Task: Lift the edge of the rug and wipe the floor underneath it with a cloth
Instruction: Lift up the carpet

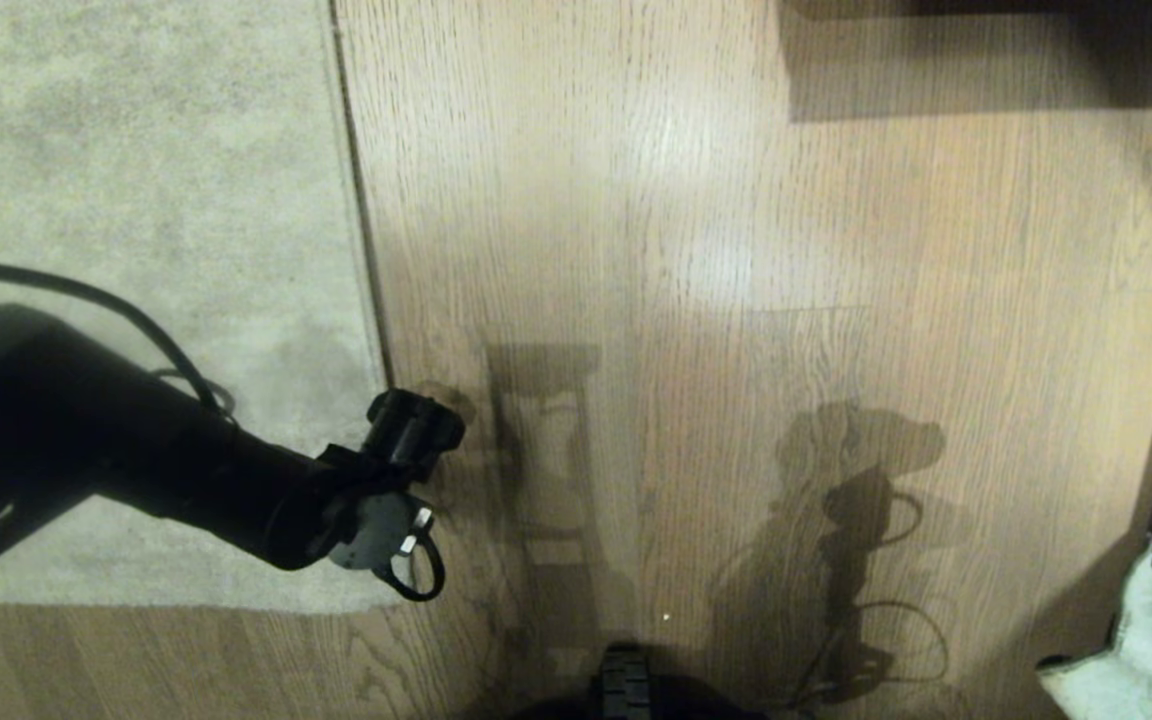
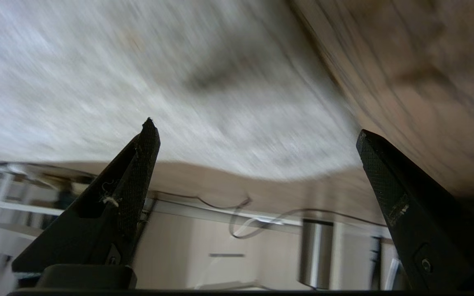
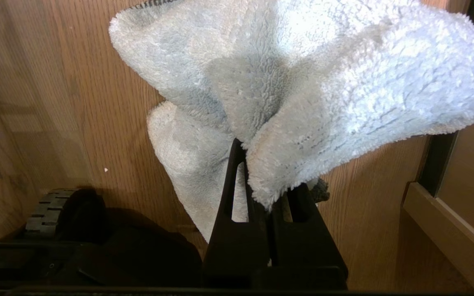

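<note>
Head view shows the left hand (image 1: pixel 406 440) hanging over the rug edge (image 1: pixel 361 230), near the rug's one visible corner, with its two fingers (image 2: pixel 138 172) spread wide apart and nothing between them. From this hand, the rug edge lies directly below and runs away from the robot as one long straight line; the mottled beige rug spreads to the robot's left of that line, and the floor (image 1: pixel 736 250) of wood-grain planks spreads to its right. The left arm is clearly the nearer one to the rug edge, so the lift looks like its job, and the fingers would need to straddle the border across its long axis. The rug lies flat, not yet lifted.

Right wrist view shows the right hand (image 3: pixel 268 193) pressed tightly together on the cloth (image 3: pixel 303 82), one fluffy pale blue-white rag that bunches out above the fingers. A piece of this cloth shows well to the right of the rug edge, at the picture's lower corner.
</note>
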Controlling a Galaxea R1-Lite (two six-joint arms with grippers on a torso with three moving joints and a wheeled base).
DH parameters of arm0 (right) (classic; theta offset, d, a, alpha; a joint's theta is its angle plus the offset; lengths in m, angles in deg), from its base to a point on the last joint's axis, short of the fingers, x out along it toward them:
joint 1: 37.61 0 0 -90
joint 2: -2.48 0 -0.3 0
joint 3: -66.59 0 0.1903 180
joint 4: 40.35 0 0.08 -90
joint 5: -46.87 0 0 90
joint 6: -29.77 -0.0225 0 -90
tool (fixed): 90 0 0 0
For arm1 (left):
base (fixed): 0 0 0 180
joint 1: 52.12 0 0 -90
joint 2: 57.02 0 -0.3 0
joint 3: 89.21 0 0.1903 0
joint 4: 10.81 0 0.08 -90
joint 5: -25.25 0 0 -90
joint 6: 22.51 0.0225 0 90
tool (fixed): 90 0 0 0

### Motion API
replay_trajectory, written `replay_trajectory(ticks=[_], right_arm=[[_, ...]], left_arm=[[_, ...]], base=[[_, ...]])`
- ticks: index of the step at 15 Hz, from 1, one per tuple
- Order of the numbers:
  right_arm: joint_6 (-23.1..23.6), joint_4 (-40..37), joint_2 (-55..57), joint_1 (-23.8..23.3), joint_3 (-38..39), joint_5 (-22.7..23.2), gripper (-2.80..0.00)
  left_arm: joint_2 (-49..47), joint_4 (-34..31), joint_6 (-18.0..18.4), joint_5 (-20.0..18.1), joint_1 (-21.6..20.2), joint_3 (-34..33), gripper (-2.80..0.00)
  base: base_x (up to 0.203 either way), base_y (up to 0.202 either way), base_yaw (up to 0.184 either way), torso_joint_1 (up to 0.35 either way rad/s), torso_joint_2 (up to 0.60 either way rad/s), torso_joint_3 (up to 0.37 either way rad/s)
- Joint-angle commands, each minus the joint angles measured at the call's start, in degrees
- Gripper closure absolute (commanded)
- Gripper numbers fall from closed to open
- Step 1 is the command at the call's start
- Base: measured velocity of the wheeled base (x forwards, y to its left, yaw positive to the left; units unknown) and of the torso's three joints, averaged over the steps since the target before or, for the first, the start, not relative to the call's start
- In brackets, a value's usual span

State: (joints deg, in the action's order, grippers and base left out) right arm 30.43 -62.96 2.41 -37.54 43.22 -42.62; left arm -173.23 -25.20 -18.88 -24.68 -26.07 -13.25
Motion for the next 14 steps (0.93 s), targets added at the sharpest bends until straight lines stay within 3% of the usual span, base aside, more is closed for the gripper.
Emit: replay_trajectory(ticks=[1, 9, 14], right_arm=[[0.04, 0.03, 0.07, 0.01, 0.00, 0.03, 0.00], [0.04, 0.03, 0.07, 0.01, 0.00, 0.03, 0.00], [0.04, 0.03, 0.07, 0.01, 0.00, 0.03, 0.00]], left_arm=[[-1.24, 0.08, 4.03, 0.26, -2.12, 3.09, -2.80], [-2.74, 0.08, 13.90, 0.18, -4.22, 10.33, -2.80], [-3.85, 0.11, 14.82, 0.18, -4.13, 13.12, -2.80]], base=[[0.000, 0.000, 0.000, 0.000, 0.00, 0.000], [0.000, 0.000, 0.000, 0.000, 0.00, 0.000], [0.000, 0.000, 0.000, 0.000, 0.00, 0.000]])
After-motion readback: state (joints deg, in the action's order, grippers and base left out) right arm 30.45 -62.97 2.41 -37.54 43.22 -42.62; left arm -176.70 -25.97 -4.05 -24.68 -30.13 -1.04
